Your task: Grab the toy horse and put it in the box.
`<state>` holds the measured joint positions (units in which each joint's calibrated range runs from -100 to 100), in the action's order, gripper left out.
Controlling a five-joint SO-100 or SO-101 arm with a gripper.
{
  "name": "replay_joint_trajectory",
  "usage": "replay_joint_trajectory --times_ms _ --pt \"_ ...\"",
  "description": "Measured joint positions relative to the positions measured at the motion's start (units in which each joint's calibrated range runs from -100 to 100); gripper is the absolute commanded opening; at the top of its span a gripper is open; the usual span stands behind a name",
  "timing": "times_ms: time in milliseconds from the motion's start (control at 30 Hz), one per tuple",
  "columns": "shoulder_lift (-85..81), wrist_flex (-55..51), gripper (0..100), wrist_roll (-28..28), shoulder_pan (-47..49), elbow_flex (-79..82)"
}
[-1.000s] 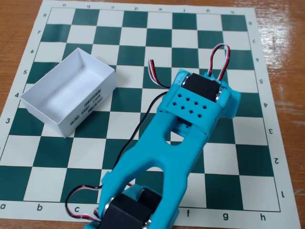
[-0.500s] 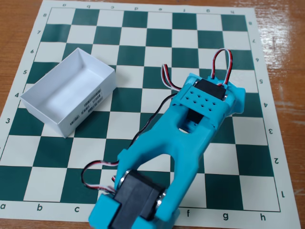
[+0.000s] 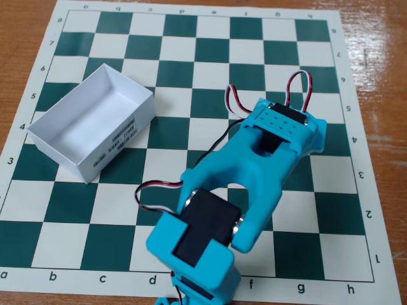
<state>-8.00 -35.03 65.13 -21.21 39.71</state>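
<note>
Over the lower middle of the frame, the turquoise arm [image 3: 254, 171] covers a good chunk of the chessboard [image 3: 191, 28]. Claw's hidden underneath, so can't tell if it's open or closed. Horse isn't visible. Box [image 3: 95, 124] sits left, looks empty.

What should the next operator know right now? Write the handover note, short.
Gripper: hidden beneath the blue arm in the fixed view; cannot tell whether it is open or shut.
Box: sits on the left part of the chessboard, open side up, and looks empty.
Toy horse: not visible anywhere; it may be under the arm, but that cannot be confirmed.
Done: nothing that shows; no horse in the box.
Left: find the horse, grip it, carry it to the box, release it inside.
</note>
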Motion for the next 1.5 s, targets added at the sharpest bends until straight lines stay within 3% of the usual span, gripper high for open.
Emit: replay_joint_trajectory --times_ms 867,967,1100,1500 --pt "12.6 6.1 20 -1.1 2.6 -4.9" --pt "13.3 6.9 16 -1.1 2.6 -4.9" --pt "13.7 8.6 0 -1.1 2.2 -4.8" --pt "12.2 11.3 0 -1.6 1.4 -0.5"
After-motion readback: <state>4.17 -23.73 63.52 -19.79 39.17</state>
